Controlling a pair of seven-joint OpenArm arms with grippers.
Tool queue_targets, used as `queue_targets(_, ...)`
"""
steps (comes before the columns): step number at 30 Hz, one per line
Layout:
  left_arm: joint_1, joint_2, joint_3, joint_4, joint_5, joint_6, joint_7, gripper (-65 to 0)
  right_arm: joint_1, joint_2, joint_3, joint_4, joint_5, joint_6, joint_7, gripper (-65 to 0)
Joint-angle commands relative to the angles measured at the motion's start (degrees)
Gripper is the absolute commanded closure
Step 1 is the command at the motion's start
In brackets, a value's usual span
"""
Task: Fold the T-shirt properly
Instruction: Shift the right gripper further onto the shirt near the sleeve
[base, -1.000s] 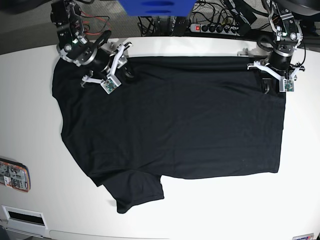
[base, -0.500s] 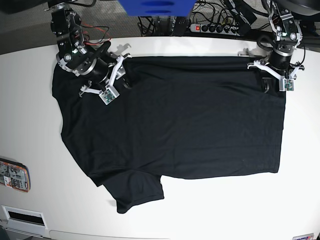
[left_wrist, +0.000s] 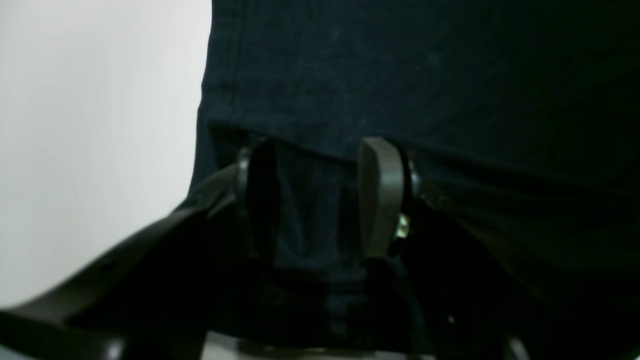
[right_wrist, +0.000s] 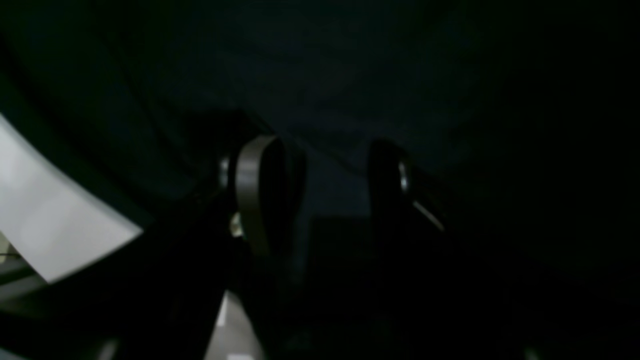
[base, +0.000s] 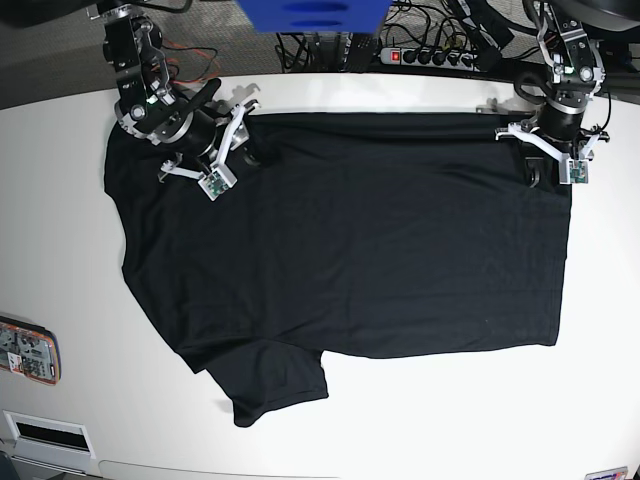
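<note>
1. Near edge: the shirt (base: 340, 240) lies flat on the table (base: 60, 260), spread wide. One sleeve sticks out at the near left; the rest is smooth, one layer showing, no fold visible yet.
2. Far left: my right gripper (base: 228, 140) sits on the far edge of the shirt by the collar area. In the right wrist view the fingers (right_wrist: 257, 190) stand apart with dark cloth around them. Too dark to say if cloth is pinched between them, so grip: cannot tell.
3. Far right: my left gripper (base: 545, 165) is at the far right corner, by the hem. In the left wrist view the fingers (left_wrist: 380, 195) stand apart, with a lip of cloth lying between and over them. The jaws are not closed on it as far as I can see.
4. Step, my guess: getting hold of the two far corners to start the first fold.
5. Next, I judge: both jaws need to close on the far edge, then both arms lift together and carry it toward the near edge, keeping the edge taut so it lands even. Risk: one side slips and the fold skews.
</note>
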Motion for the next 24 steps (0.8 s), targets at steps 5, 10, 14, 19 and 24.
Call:
queue_targets(5, 0.14, -0.54, -0.25, 0.83, -0.4, 0.19, -1.29, -26.4, 0.46, 0.39, 0.12, 1.02, 0.62, -0.06, 1.25, -19.9)
queue_targets(10, 0.14, -0.54, -0.25, 0.83, -0.4, 0.19, -1.29, -26.4, 0.37, 0.39, 0.12, 1.55, 0.62, -0.06, 1.07, -2.2)
queue_targets(14, 0.14, -0.54, -0.25, 0.83, -0.4, 0.19, -1.29, -26.4, 0.37, 0.39, 0.12, 1.46, 0.62, -0.06, 0.9, 0.0)
queue_targets(19, 0.14, -0.54, -0.25, 0.83, -0.4, 0.19, -1.29, -26.4, 0.46, 0.39, 0.12, 3.22, 0.62, -0.06, 0.81, 0.0)
queue_targets(24, 0.14, -0.54, -0.25, 0.83, -0.4, 0.19, -1.29, -26.4, 0.64, 0.39, 0.12, 4.71, 0.62, -0.06, 0.72, 0.0)
